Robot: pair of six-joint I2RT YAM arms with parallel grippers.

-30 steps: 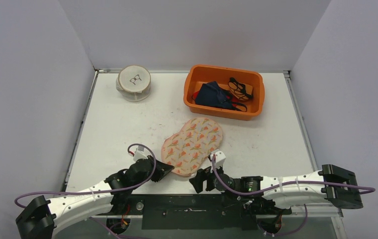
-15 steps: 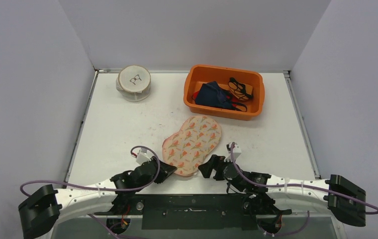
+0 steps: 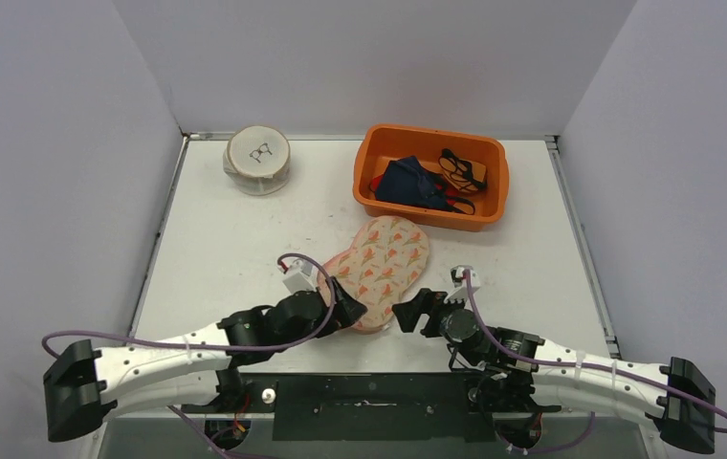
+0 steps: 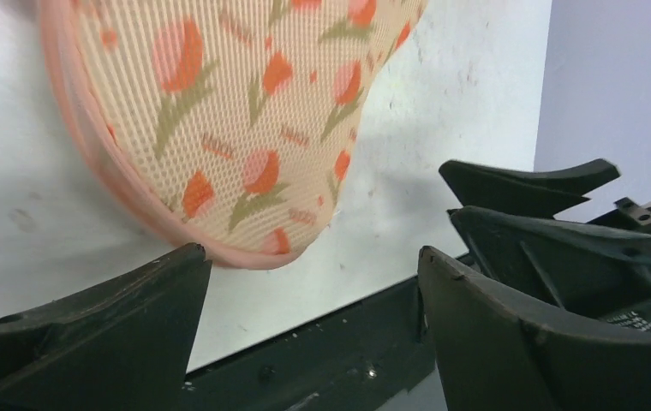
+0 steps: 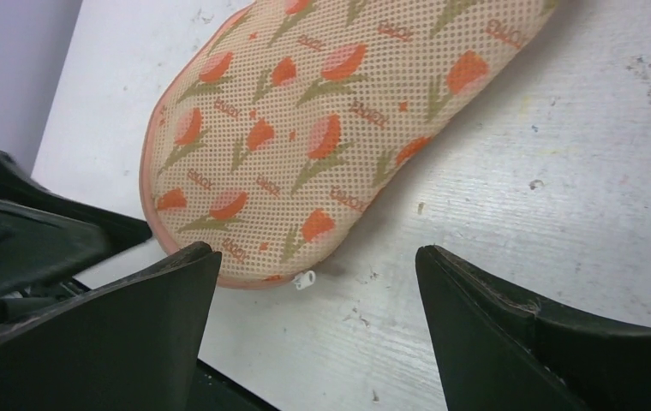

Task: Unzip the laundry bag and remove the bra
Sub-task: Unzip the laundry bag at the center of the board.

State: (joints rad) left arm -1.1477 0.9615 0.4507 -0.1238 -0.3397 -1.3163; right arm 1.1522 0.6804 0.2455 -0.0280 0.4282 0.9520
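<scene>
Left fingers (image 4: 74,334) released, spread wide, grasping nothing, low over the tabletop (image 3: 216,239), just beside the near-left edge of the laundry bag (image 3: 381,268). Right fingers (image 5: 82,334) likewise released and empty, near the bag's near-right edge. White zipper pull (image 5: 305,279) at the bag's near end. Bag flat at mid-tabletop, tulip print up. Beyond: orange tub (image 3: 431,134) with dark garments; round case (image 3: 259,158) far left.

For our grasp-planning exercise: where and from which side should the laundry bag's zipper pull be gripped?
Probably pinch the small white zipper pull at the laundry bag's near end, from the robot's side with the open right gripper: it pokes out beyond the bag.
</scene>
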